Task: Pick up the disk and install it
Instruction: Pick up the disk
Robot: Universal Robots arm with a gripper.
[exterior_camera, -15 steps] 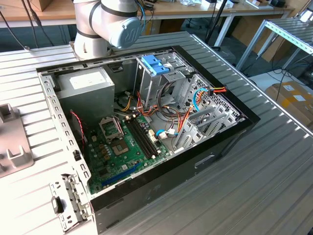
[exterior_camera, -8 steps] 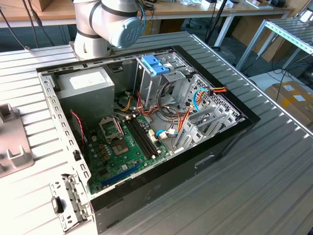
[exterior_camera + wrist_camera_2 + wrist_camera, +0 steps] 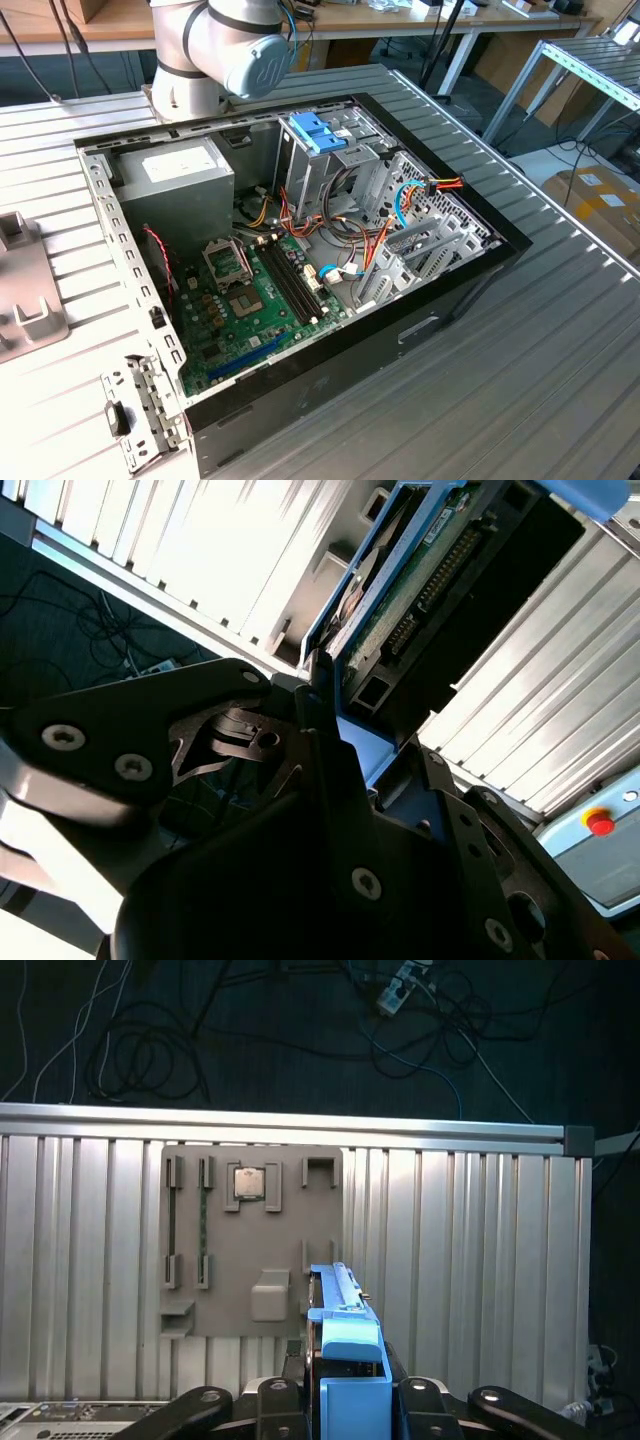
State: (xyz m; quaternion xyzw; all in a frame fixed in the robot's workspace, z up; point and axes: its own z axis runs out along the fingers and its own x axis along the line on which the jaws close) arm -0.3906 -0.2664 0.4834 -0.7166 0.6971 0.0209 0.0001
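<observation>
The pincer (image 3: pixel 345 1395) is clamped narrowly on the disk (image 3: pixel 338 1295), which juts edge-on ahead of its 2 fingers. Held by 1 end, the disk could tilt or slip and jam on entry.

Exterior view's evenly bright, soft shadows inside the computer case (image 3: pixel 300 392). In the second wrist view the table (image 3: pixel 180 550) blows out white and streaky, while the gripper (image 3: pixel 312 705) clamping the disk (image 3: pixel 400 590) goes near-black.
</observation>
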